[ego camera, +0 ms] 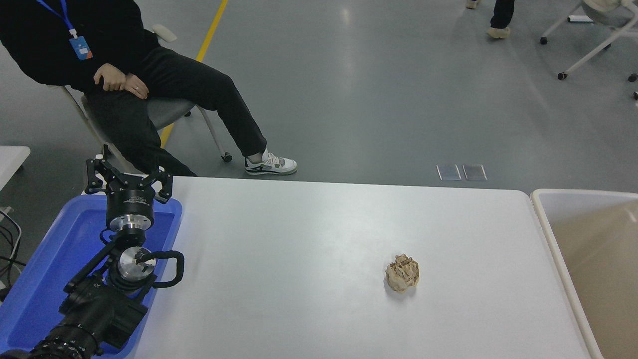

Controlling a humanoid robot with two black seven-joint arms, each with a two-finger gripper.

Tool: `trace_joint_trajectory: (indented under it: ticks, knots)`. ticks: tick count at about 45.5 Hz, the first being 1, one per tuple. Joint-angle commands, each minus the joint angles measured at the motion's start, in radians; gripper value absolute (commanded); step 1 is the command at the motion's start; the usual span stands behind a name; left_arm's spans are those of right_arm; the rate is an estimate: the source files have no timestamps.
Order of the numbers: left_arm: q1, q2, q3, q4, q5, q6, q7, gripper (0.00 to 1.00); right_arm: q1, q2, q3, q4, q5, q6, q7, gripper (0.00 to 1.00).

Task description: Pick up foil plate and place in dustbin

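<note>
The foil plate is out of view, and so is my right arm. The dustbin (583,192), a beige bin with a pale rounded rim and tan inside, stands against the table's right end; the part of its inside that shows holds nothing. My left gripper (128,175) is parked at the lower left above a blue tray, its fingers spread open with nothing between them.
A small crumpled tan paper ball (402,273) lies right of the middle of the white table (299,234). The blue tray (55,259) sits under the left arm. A person (124,75) sits on a chair beyond the table's far left corner.
</note>
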Motion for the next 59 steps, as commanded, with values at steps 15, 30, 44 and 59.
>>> trace_joint_trajectory:
  ticks: [15,30,44,59]
  knots:
    - [0.0,0.0,0.0,0.0,0.0,0.0,0.0,0.99,-0.346,0.158,0.023,-0.07,0.533,-0.339,0.013,0.0]
    - [0.0,0.0,0.0,0.0,0.0,0.0,0.0,0.99,-0.938,0.429,0.445,-0.432,0.551,-0.384,0.039,0.0]
    - [0.0,0.0,0.001,0.0,0.0,0.0,0.0,0.99,-1.196,0.615,0.612,-0.66,0.547,-0.38,0.042,0.0]
    - [0.0,0.0,0.001,0.0,0.0,0.0,0.0,0.99,-1.414,0.785,0.701,-0.886,0.541,-0.364,0.079,0.0]
